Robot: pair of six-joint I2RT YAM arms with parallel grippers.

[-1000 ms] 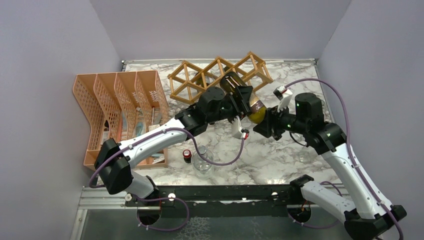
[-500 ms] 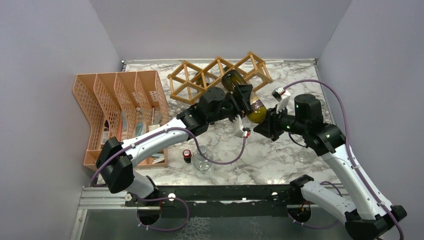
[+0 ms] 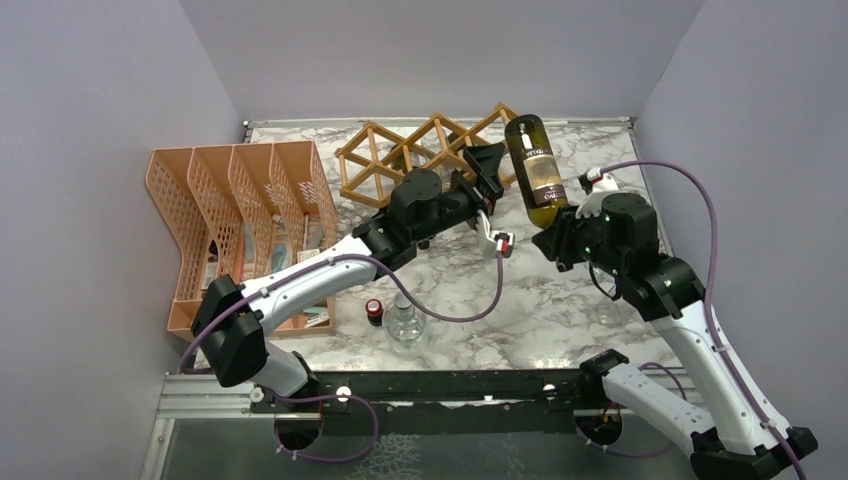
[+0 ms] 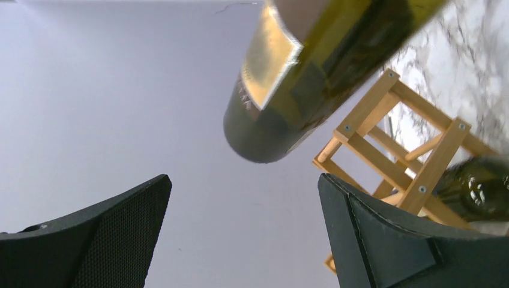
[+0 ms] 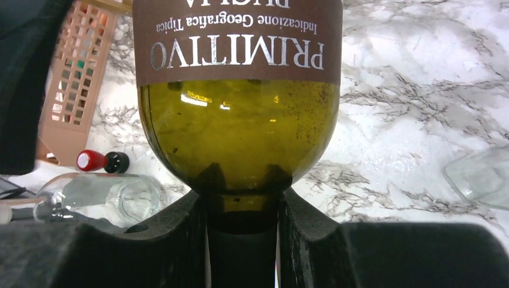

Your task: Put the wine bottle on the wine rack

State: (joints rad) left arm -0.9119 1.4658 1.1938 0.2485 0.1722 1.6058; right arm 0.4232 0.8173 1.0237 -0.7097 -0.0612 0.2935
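The wine bottle (image 3: 535,170), dark green with a brown label, is held in the air by its neck in my right gripper (image 3: 556,236), base pointing up and towards the back. It hangs over the right end of the wooden wine rack (image 3: 420,152). In the right wrist view the fingers (image 5: 180,240) clamp the neck below the bottle's shoulder (image 5: 240,126). My left gripper (image 3: 484,168) is open and empty, just left of the bottle. In the left wrist view the bottle's base (image 4: 282,114) floats above the open gripper (image 4: 243,234), beside the rack (image 4: 390,150).
An orange mesh file organiser (image 3: 230,215) stands at the left. A clear glass bottle (image 3: 405,322) and a small red-capped bottle (image 3: 374,309) lie near the front. A dark green glass shape (image 4: 480,192) shows behind the rack slats. A clear glass (image 5: 480,177) lies at the right.
My left gripper has let go of the wine bottle and opened. My right gripper has swung the bottle up and to the right, from slanting in the air at my left gripper to standing base-up.
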